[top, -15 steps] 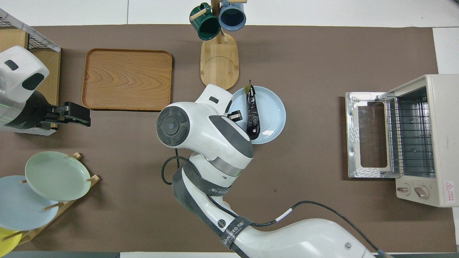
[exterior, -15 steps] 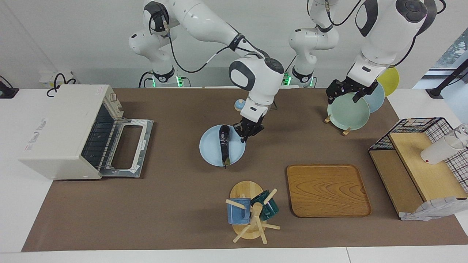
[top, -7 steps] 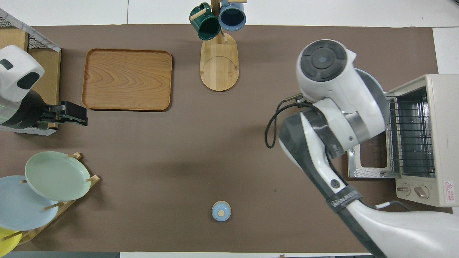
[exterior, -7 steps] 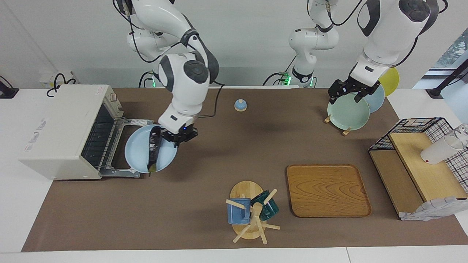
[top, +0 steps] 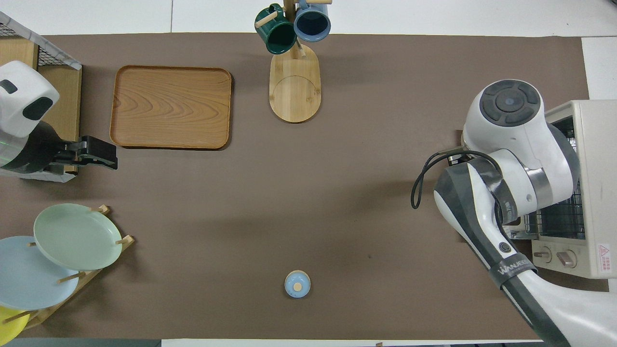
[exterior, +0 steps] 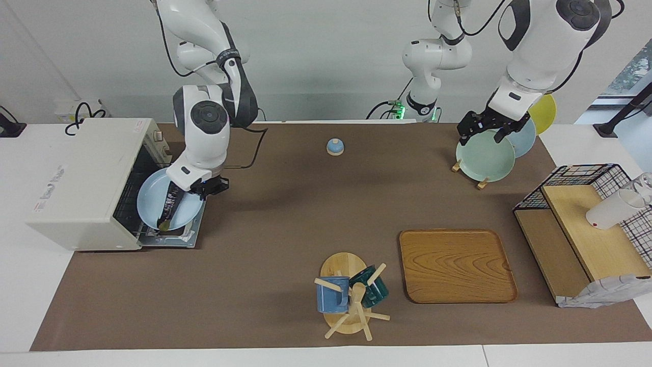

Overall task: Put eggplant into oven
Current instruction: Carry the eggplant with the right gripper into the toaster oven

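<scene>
While our right gripper (exterior: pixel 210 187) carries its load over the lowered oven door, we read the scene outward from its fingertips.

Right fingers: clenched on the rim of the blue plate (exterior: pixel 153 201), at the plate's edge that faces away from the oven mouth; in the overhead view our own arm hides them.

Blue plate: held up in the air and tilted, it reaches from our fingertips toward the oven (exterior: pixel 84 178), over the open door (exterior: pixel 191 232) and up to the mouth.

Eggplant (exterior: pixel 170 209): just past our fingertips, lying lengthwise on the plate, stem tip at the plate's low edge; not yet inside the oven.

Oven: one step further out from the plate, door dropped flat, wire rack (top: pixel 559 219) showing inside.

Left gripper (exterior: pixel 486 130): well apart from all this, beside the plate rack (exterior: pixel 481 158) at the left arm's end of the table, fingers spread and grasping nothing; this arm waits.

Step in hand: we judge it to be the delivery, plate and eggplant brought to the oven mouth.

Next move: we would ease the plate further in over the rack, level enough that the eggplant does not roll off the low edge, and loosen our hold only once the plate rests on the rack.
</scene>
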